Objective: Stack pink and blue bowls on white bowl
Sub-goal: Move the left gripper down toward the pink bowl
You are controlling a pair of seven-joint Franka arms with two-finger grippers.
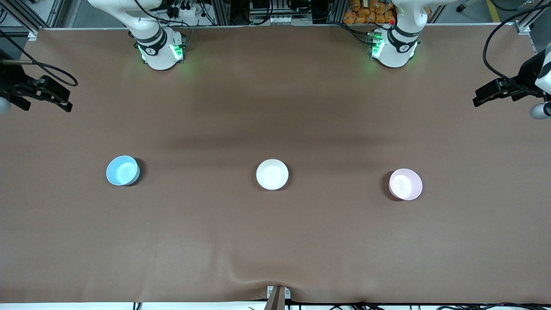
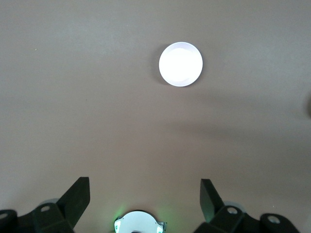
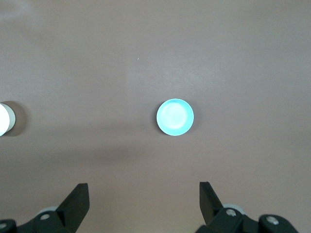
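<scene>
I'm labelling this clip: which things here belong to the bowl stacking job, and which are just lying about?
Part of the job:
- blue bowl, toward the right arm's end
- white bowl, middle
- pink bowl, toward the left arm's end
- left gripper and right gripper, both open, high over the table

Lying about:
- nothing else on the table

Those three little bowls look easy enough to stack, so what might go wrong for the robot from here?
Nothing is stacked yet. The blue bowl, white bowl and pink bowl sit apart in a row.

1. They look light, with thin rims, so a bowl might slip or skid when pinched.
2. Both go onto the white bowl in the middle, so the left gripper and right gripper, both open and high above the table, might crowd each other there.
</scene>
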